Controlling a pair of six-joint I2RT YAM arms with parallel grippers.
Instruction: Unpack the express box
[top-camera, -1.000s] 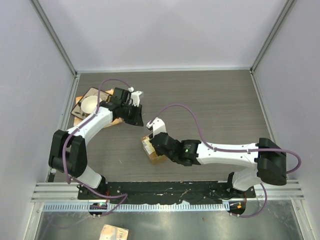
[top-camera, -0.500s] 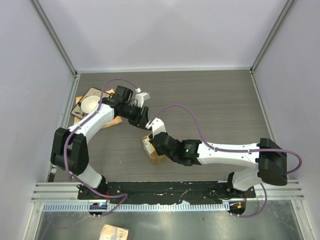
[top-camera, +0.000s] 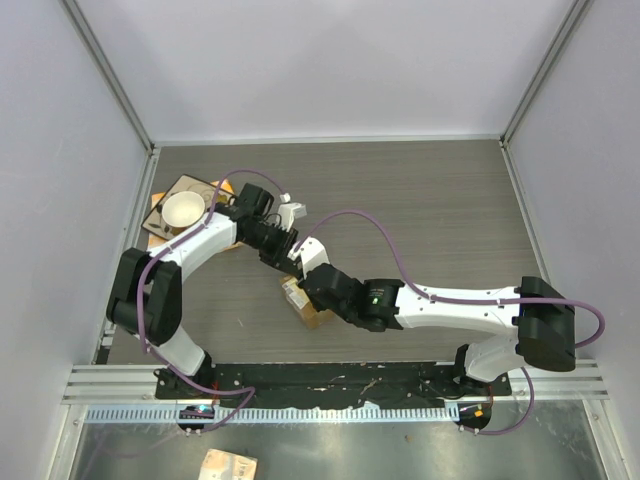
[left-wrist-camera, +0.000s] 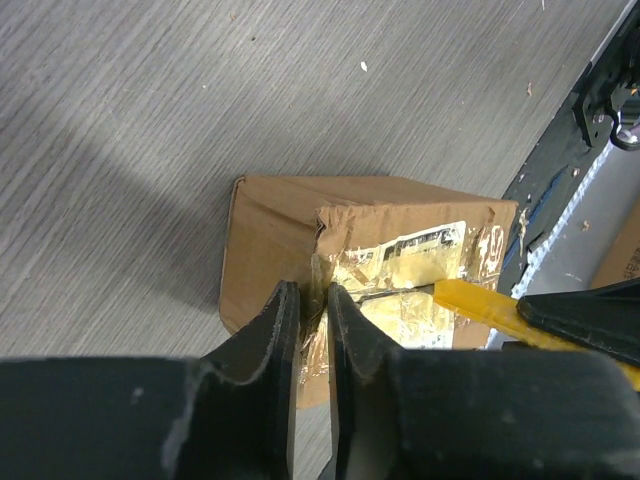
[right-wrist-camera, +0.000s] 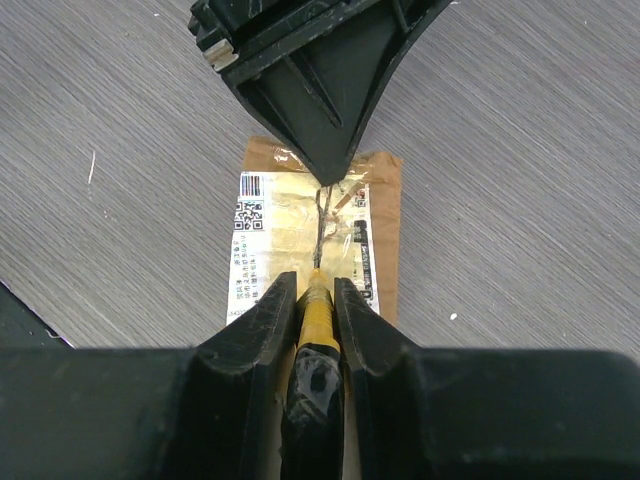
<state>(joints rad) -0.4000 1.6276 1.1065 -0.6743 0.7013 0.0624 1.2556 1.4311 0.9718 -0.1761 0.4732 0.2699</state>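
Observation:
The express box, small brown cardboard with a white label and shiny tape, lies near the table's front middle. My right gripper is shut on the yellow utility knife, and the knife's tip rests on the box's taped centre seam. My left gripper has come down at the far end of that seam. Its jaws are closed to a narrow slit on the torn, taped flap edge of the box. The knife reaches in from the right. From above, the left gripper and the right gripper meet over the box.
A flat brown-and-orange card with a white cup lies at the far left, behind the left arm. The black rail runs along the near edge, close to the box. Enclosure walls stand on three sides.
My left gripper swung right and nearer, from beside the card to the box's far end, with its jaws opening on the way and closing again. The right arm, knife and box stayed put.

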